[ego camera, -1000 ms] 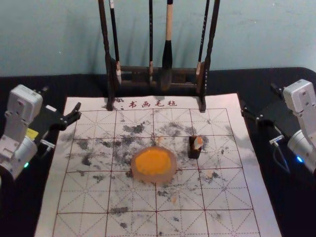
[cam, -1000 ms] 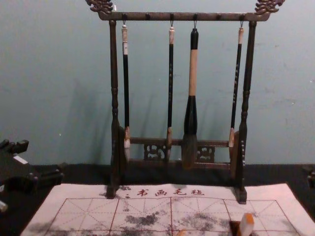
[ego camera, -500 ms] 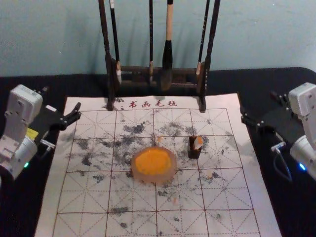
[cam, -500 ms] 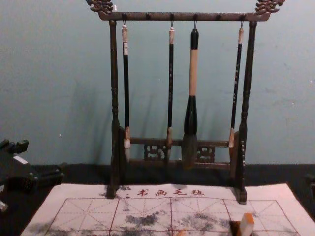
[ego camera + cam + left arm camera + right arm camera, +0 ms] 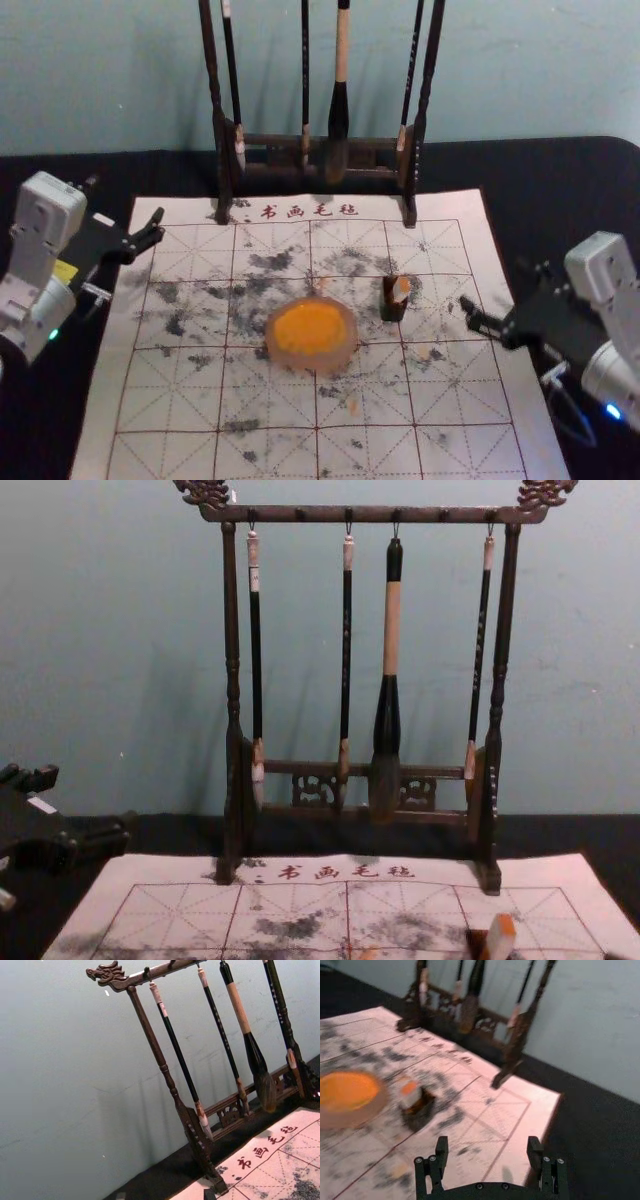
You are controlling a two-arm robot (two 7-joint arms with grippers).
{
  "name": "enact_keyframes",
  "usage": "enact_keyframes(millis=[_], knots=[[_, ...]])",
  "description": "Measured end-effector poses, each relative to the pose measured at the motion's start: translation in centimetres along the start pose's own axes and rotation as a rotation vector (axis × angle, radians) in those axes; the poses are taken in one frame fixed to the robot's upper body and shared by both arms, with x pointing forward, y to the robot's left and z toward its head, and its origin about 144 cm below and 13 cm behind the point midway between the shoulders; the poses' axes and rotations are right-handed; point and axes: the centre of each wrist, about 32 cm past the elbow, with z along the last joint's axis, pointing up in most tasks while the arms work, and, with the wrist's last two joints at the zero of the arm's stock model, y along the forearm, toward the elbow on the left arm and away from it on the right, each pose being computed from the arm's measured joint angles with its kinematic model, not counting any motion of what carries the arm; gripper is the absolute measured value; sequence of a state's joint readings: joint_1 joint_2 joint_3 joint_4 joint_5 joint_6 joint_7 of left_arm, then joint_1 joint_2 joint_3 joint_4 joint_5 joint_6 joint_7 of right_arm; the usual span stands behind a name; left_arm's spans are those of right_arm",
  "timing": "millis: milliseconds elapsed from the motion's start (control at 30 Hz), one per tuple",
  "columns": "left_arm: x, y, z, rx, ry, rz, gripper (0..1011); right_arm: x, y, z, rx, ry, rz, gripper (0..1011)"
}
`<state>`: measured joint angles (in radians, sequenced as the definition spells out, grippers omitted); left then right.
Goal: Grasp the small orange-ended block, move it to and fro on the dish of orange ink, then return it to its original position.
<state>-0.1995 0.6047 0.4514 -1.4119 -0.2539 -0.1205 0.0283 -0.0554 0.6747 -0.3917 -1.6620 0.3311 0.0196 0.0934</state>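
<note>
Jaws of right arm nearer block

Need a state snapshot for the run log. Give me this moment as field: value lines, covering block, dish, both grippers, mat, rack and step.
block: small, orange-ended, leaning in a dark holder, orange end up
dish: holds orange ink, left of the holder
right_gripper: open, empty, near the mat's right edge
left_gripper: open, empty, by the mat's left edge
mat: gridded, dark-stained, under dish and holder
rack: at the mat's far edge, four brushes hanging
step: block not in either gripper
</note>
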Motion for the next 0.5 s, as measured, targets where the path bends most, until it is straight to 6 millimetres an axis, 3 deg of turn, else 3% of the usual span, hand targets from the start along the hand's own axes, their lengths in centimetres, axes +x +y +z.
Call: enact_keyframes(millis=[267,500], knots=[[0.0,0.0,0.0,0.000,0.000,0.000,1001,-1.8,-0.5,-0.2,-0.005,0.001,0.072,1003],[0.0,0.0,0.0,0.000,0.000,0.000,1001,-3.3,0.2,0.1,0.025,0.027,0.085,1003]])
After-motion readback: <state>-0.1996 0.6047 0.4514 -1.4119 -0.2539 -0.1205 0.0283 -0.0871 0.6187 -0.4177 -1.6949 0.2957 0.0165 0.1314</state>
